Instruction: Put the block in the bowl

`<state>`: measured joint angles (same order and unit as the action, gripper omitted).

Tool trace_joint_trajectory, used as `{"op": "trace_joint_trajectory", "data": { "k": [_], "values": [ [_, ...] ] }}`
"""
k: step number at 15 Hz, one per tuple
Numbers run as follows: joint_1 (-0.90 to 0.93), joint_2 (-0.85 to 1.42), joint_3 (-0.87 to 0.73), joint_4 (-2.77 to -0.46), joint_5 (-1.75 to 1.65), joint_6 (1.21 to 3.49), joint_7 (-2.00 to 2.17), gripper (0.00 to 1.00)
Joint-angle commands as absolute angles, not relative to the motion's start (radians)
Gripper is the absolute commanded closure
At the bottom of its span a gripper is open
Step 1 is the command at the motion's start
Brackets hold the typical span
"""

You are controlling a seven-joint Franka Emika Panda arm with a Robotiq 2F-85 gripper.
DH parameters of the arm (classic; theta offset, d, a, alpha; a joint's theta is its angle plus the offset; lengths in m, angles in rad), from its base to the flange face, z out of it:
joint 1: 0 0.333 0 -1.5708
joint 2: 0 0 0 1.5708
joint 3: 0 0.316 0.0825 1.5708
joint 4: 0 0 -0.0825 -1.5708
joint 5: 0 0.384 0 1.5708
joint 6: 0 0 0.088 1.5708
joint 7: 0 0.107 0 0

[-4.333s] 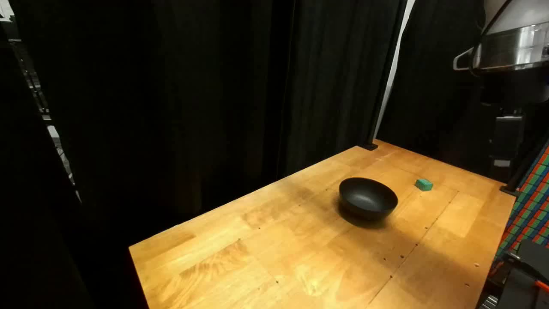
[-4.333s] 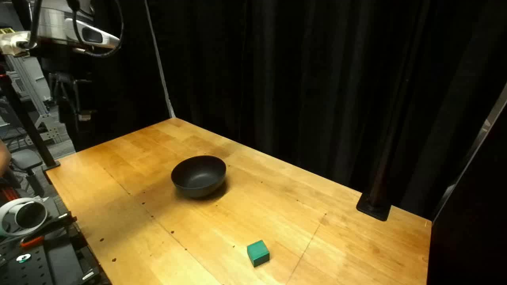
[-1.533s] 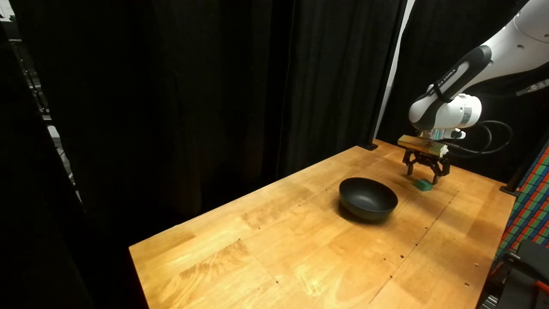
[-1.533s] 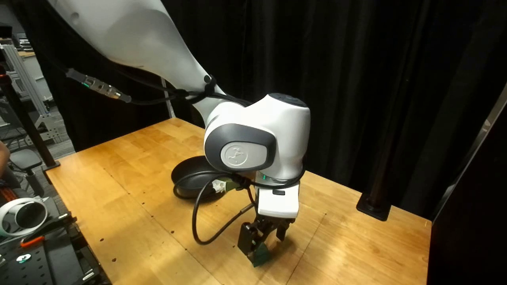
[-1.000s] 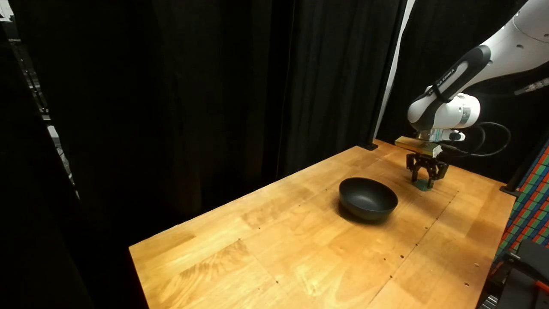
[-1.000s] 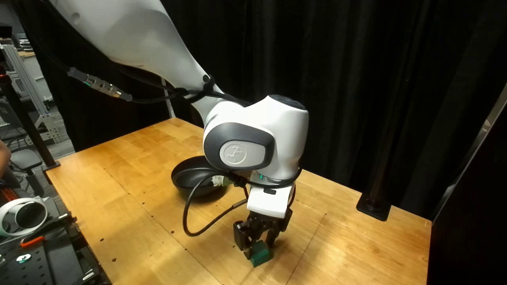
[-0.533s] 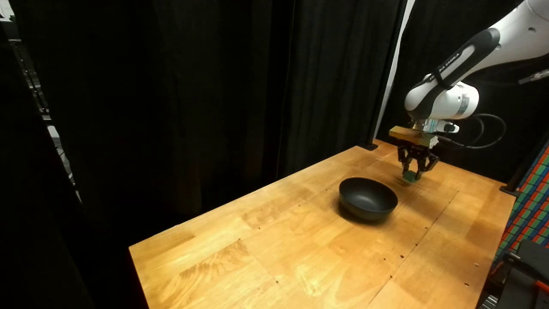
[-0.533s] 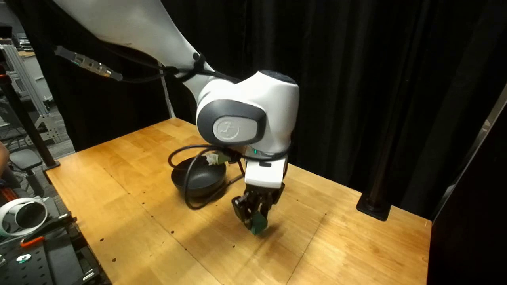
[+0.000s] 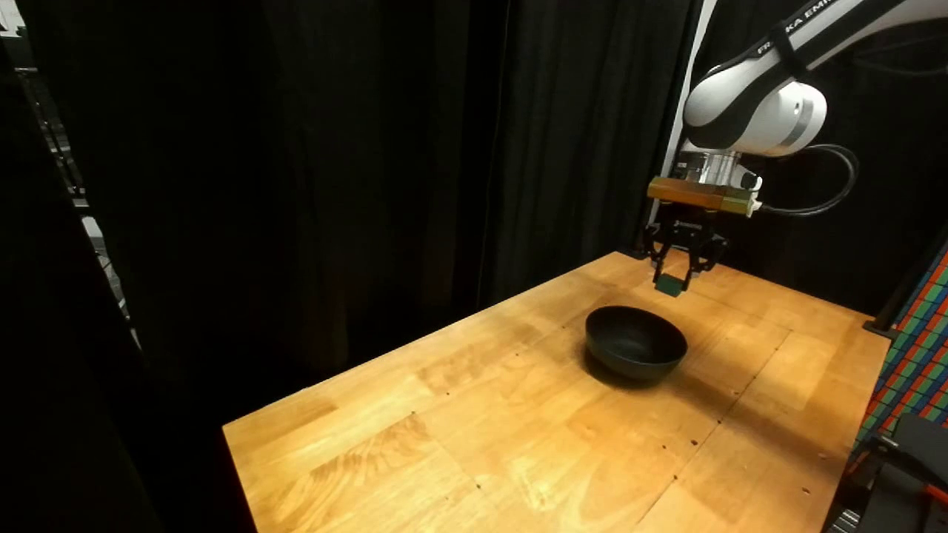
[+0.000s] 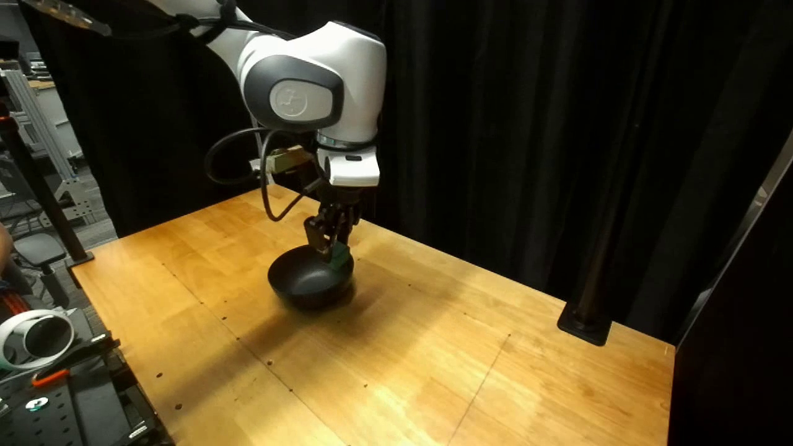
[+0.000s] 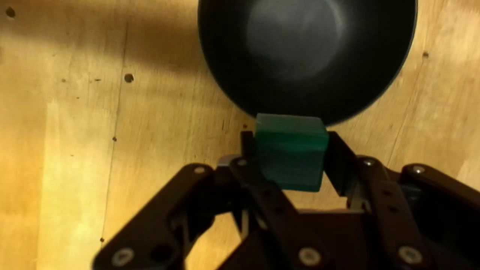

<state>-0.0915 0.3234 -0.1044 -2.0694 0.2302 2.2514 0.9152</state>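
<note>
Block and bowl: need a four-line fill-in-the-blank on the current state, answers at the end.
1. The block is coloured ____.
2. The end effector is gripping exactly ____ block.
3. The bowl stands on the table with its opening facing ____.
4. In the wrist view, the block hides a stretch of the bowl's ____.

Missing words: green; one; up; rim.

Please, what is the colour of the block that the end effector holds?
The block is green; the wrist view shows it best.
</note>
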Motion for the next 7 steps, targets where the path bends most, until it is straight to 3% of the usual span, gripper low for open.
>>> {"op": "trace_joint_trajectory", "data": {
  "k": [1,2,6,7],
  "values": [
    [-0.066,0.279,-0.058,-2.112,0.262,2.221,0.769,0.27],
    [-0.062,0.276,-0.047,-2.113,0.265,2.206,0.728,0.27],
    [-0.048,0.268,-0.009,-2.089,0.297,2.105,0.558,0.01],
    [-0.046,0.269,-0.002,-2.081,0.312,2.076,0.515,0.0]
  ]
}}
